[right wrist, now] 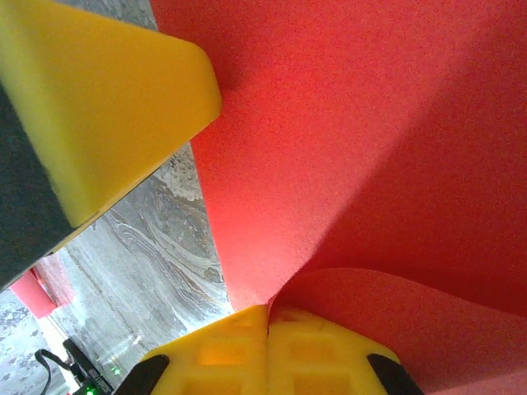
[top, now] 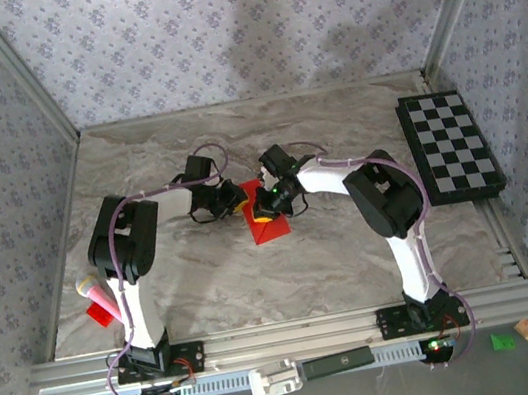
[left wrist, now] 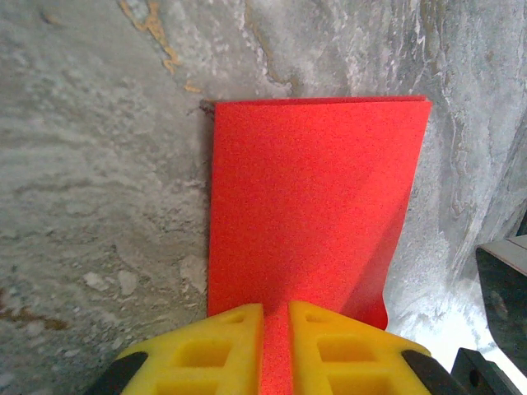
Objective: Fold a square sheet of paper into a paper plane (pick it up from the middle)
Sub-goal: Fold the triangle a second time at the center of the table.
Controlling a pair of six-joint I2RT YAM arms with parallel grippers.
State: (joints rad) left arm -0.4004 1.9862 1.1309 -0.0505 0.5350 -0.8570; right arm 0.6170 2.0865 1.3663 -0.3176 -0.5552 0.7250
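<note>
The red paper [top: 271, 225] is folded into a flat shape that is longer than it is wide. It lies in the middle of the table [top: 185, 271], between the two grippers. From above, its long side runs from the far side to the near side, tipped a little. In the left wrist view the red paper [left wrist: 313, 206] stretches straight away from the yellow fingers, and its far end is a straight edge.

The left gripper [left wrist: 276, 329] is over the paper, partway along it, and a thin red strip shows between its two fingers. The right gripper [right wrist: 268, 317] has its fingers pressed tight together. A curled flap of the paper comes up right at their tips, so it looks pinched there.

The table is grey stone with wavy lines. A black and white checkered board [top: 450, 146] lies at the right edge. A small red scrap [top: 99, 314] and a pink and yellow thing [top: 89, 285] lie at the left edge. The walls [top: 215, 23] have pale paper with tiny flowers. A metal rail [top: 297, 334] runs along the near side.
</note>
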